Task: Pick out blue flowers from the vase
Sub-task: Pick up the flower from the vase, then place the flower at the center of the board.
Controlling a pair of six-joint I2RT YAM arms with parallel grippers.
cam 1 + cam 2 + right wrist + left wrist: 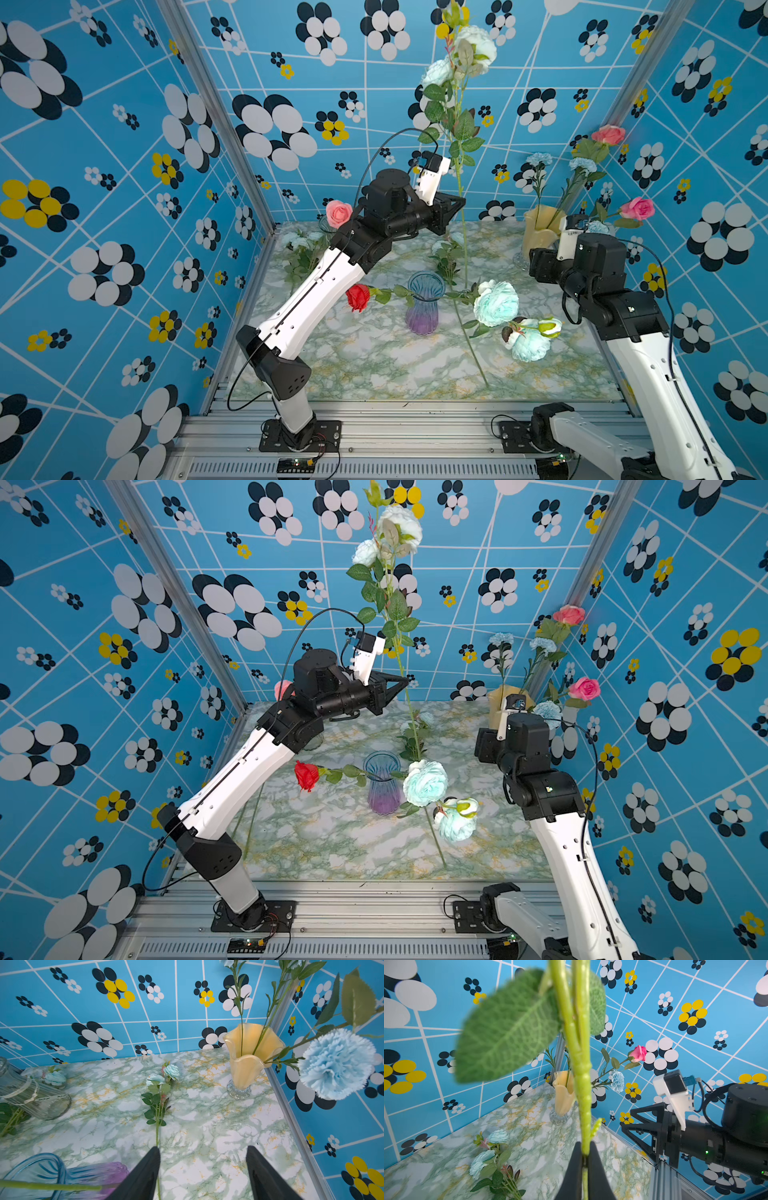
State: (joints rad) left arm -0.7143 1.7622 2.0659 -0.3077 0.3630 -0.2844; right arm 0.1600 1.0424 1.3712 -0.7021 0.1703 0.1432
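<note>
Gripping stem (pixel 460 183) of blue spray (pixel 476 45): L gripper (pixel 460 204) clamped on it, spray upright, blooms high over table (pixel 374 365). R gripper (pixel 202 1147) jaws apart, empty, near yellow vase (pixel 538 235) at table's 2 o'clock. That vase holds blue carnations (pixel 539 158) w/ pink roses (pixel 638 208). More blue blooms (pixel 496 303) leaning out at 3 o'clock of blue vase (pixel 423 316), mid-table; red rose (pixel 357 297) at its 9.
</note>
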